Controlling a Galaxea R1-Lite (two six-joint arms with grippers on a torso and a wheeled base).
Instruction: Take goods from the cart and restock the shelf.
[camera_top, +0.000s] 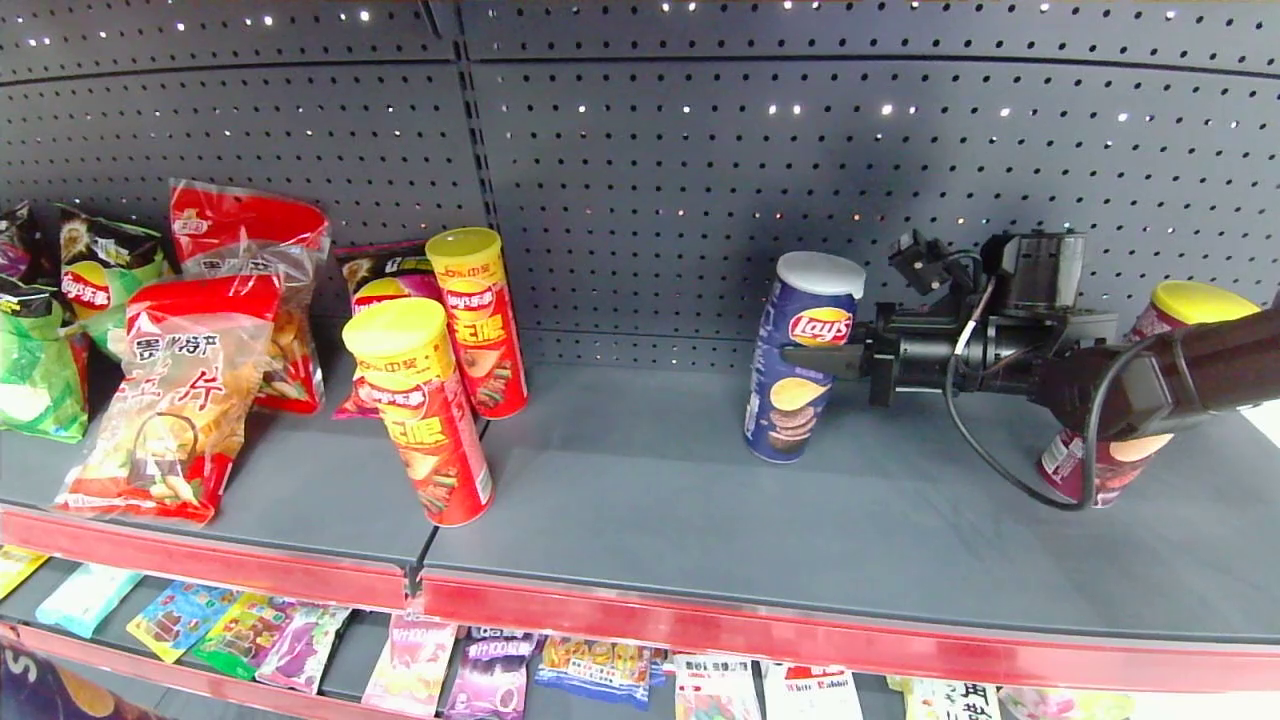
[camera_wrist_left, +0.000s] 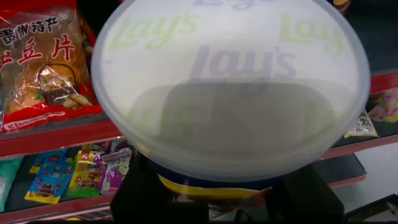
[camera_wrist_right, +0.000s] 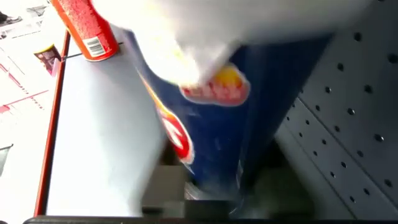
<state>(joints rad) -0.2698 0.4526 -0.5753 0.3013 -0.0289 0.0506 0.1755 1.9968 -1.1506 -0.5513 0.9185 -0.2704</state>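
The blue can (camera_top: 797, 400) is being held upright at the grey shelf (camera_top: 650, 480), near the pegboard back wall (camera_top: 650, 200). Whether its base is already resting on the shelf cannot be told. It is being pinched at mid-height by the right pincer (camera_top: 815, 358), one finger lying across its front just under the logo.

The can is being judged light and stiff, a thin tube that could dent under a hard squeeze. Its glossy wrap is likely slippery and its plastic lid loose-fitting, so hold is best taken on the body around the middle, not at the lid. Being tall and narrow, it could be tipped if it is released off-level.

A second can (camera_wrist_left: 230, 87), white-lidded, is being pinched low on its body by the left pincer (camera_wrist_left: 217, 200), out in front of the shelf's red edge.

A dark red can with a yellow lid (camera_top: 1190, 300) is standing behind the right arm, close enough to be knocked on withdrawal. Two red cans (camera_top: 425, 410) are standing close together to the left, with snack bags (camera_top: 170, 400) leaning beyond them. The stretch of shelf between the red cans and the blue can is being left open. Small packets (camera_top: 240, 630) are lying on the tier below.
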